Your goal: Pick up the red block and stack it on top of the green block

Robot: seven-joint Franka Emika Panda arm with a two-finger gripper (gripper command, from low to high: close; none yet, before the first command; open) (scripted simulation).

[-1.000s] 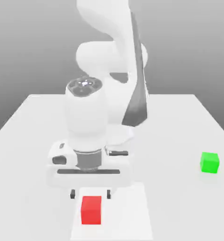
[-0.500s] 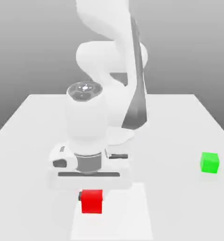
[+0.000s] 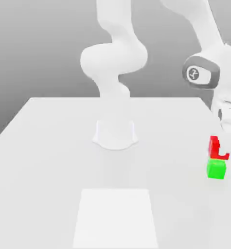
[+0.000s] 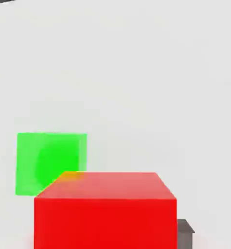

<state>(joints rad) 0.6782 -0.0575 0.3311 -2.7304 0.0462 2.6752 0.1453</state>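
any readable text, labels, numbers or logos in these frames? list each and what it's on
No readable words or numbers.
Arm: a round grey disc near the wrist carries a small white emblem, too blurred to read as text.
Red block: plain, unmarked.
Green block: plain, unmarked.
Table: blank; a paler rectangle near its front edge bears no print.

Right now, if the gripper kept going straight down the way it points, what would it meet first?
Most likely the green block. The gripper points down, shut on the red block, which hangs just above the green one in the exterior view. The hand view shows them offset, so it may land partly on the table.
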